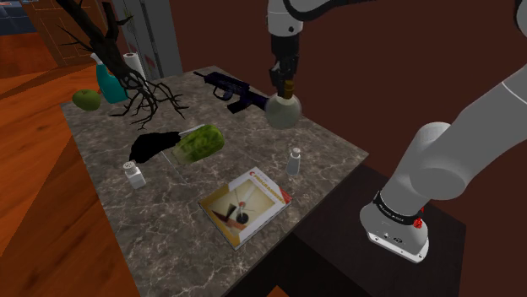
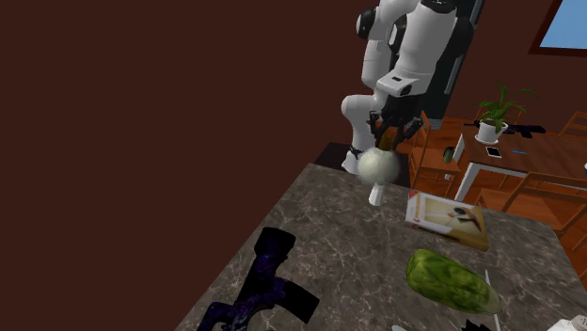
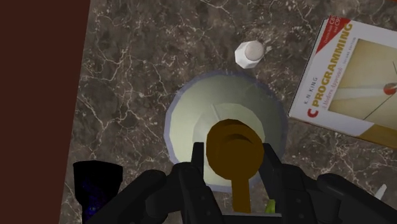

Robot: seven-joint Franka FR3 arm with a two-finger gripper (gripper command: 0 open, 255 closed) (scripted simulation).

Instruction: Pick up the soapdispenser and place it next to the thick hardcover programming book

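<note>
The soap dispenser (image 1: 282, 110) is a round pale bottle with a brown pump top. My gripper (image 1: 287, 84) is shut on that pump and holds the bottle in the air above the marble table (image 1: 169, 245). In the wrist view the black fingers (image 3: 272, 167) clasp the brown pump, with the dispenser's (image 3: 226, 121) body hanging below my gripper (image 3: 234, 170). The programming book (image 3: 356, 83) lies flat on the table off to one side of it. In the second exterior view the dispenser (image 2: 378, 166) hangs from the gripper (image 2: 388, 139), with the book (image 2: 447, 218) to its right.
A small white shaker (image 1: 294, 160) stands between dispenser and book (image 1: 245, 202). A dark toy gun (image 1: 226, 86), a green leafy lump (image 1: 199, 142), a black cloth (image 1: 152, 145), another shaker (image 1: 133, 173), bare black branches (image 1: 143, 93), a green apple (image 1: 85, 99) and a teal bottle (image 1: 110, 83) crowd the table.
</note>
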